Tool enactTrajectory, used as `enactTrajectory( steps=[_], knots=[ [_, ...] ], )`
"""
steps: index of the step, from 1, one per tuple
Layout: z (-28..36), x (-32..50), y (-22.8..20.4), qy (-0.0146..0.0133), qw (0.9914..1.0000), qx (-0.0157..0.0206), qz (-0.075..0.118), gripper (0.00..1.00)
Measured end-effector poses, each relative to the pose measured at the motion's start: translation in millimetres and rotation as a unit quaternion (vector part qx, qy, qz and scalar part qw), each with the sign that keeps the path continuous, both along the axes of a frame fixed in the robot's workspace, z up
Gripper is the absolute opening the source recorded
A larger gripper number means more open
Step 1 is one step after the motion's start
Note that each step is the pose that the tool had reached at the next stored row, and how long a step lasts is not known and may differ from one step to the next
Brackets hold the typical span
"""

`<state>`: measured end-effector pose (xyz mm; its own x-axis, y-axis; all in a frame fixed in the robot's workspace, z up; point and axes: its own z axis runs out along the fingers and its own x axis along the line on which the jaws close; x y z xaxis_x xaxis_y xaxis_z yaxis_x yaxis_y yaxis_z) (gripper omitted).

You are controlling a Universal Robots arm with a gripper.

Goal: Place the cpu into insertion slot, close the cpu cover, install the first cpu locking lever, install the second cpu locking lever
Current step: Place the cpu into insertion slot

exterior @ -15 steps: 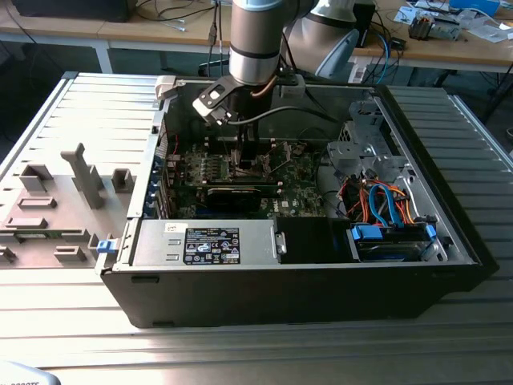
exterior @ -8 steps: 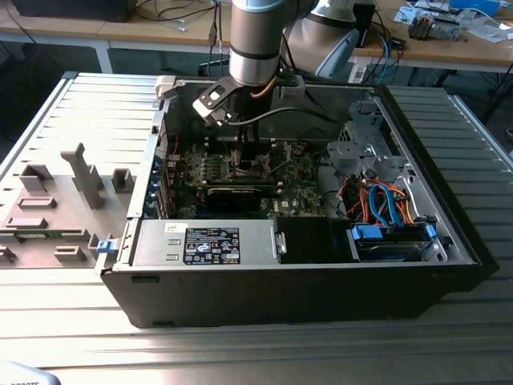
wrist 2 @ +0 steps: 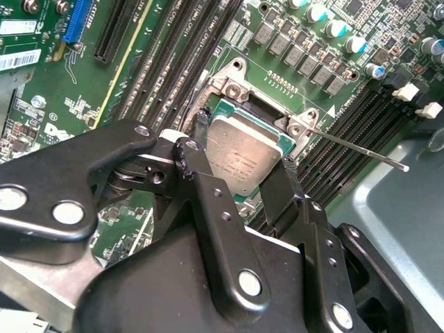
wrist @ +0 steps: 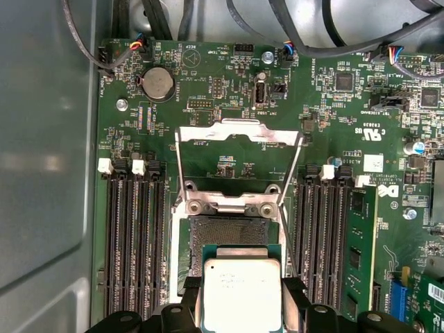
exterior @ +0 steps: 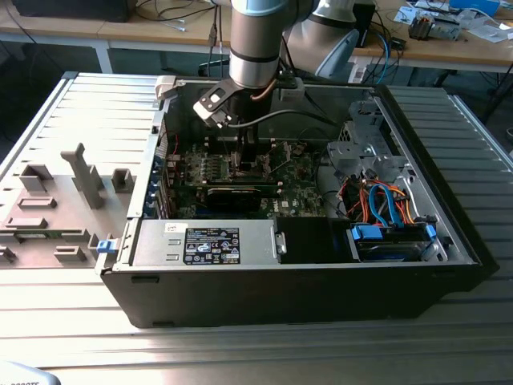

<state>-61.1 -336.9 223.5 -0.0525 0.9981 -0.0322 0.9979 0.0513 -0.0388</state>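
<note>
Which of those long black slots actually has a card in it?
The one holding the green card, farthest from the socket; the others stand bare.

In the first wrist view the cpu [wrist: 241, 295] is cut off by the picture's edge and covers part of the insertion slot [wrist: 229, 232]. In the second wrist view the gripper [wrist 2: 244, 144] hides one side of the insertion slot. In the exterior view the arm [exterior: 255, 40] stands before the insertion slot; whether the cpu touches it cannot be told.
</note>
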Motion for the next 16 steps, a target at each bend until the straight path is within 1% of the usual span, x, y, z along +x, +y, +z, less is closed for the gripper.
enactTrajectory(
  steps=[8, 10, 16],
  knots=[
    [-1.9, 0.9, 0.9, 0.0, 1.0, 0.0, 0.0, 0.55],
    [-4.0, 1.6, 1.8, 0.0, 1.0, 0.0, 0.0, 0.55],
    [-4.6, 1.7, 2.0, 0.0, 1.0, 0.0, 0.0, 0.55]
  ],
)
